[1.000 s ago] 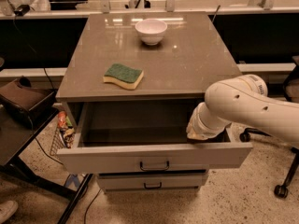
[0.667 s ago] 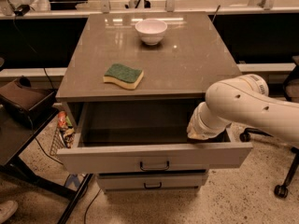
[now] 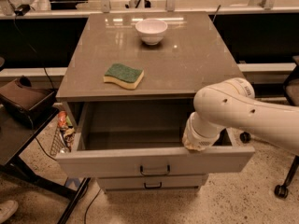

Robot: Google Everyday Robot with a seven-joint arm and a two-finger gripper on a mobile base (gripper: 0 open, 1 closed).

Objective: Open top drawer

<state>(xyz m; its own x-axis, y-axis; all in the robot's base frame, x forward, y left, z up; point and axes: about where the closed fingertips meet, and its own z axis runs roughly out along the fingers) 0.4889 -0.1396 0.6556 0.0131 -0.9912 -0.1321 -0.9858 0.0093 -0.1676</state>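
Note:
The top drawer [image 3: 117,161] of the grey cabinet stands pulled out wide, and its deep grey box looks empty. A small black bar handle [image 3: 154,171] sits at the centre of its front. My white arm [image 3: 243,113] comes in from the right and bends down into the drawer's right front corner. The gripper [image 3: 198,143] is at the arm's lower end, just behind the drawer front near its right end, mostly hidden by the wrist and the front panel.
A green-and-yellow sponge [image 3: 123,75] and a white bowl [image 3: 151,31] lie on the cabinet top [image 3: 196,64]. A shorter drawer front [image 3: 121,183] shows below. A wire rack with packets [image 3: 63,132] hangs on the cabinet's left side. A black table [image 3: 18,139] stands left, a chair wheel [image 3: 280,190] right.

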